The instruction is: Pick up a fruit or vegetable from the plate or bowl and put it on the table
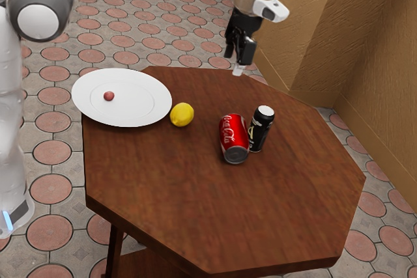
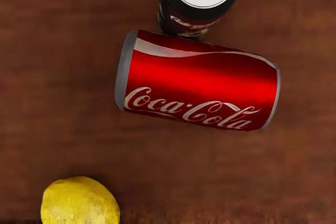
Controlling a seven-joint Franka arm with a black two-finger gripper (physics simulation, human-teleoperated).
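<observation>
High over the table's far edge in the exterior view is my gripper (image 1: 240,56), well above the tabletop; whether it is open or shut is unclear. A white plate (image 1: 143,116) lies at the table's left corner there, with one small reddish round fruit (image 1: 109,96) on it. A yellow lemon (image 1: 182,114) rests on the wooden table (image 1: 221,213), right beside the plate's rim; whether they touch I cannot tell. The wrist view has part of the lemon (image 2: 80,203) at its edge.
A red Coca-Cola can (image 1: 234,139) (image 2: 202,82) lies on its side on the table. Close against it stands an upright black can (image 1: 261,128) (image 2: 184,22) with a pale top. A tan wall (image 1: 306,30) rises behind the table at the exterior view's right.
</observation>
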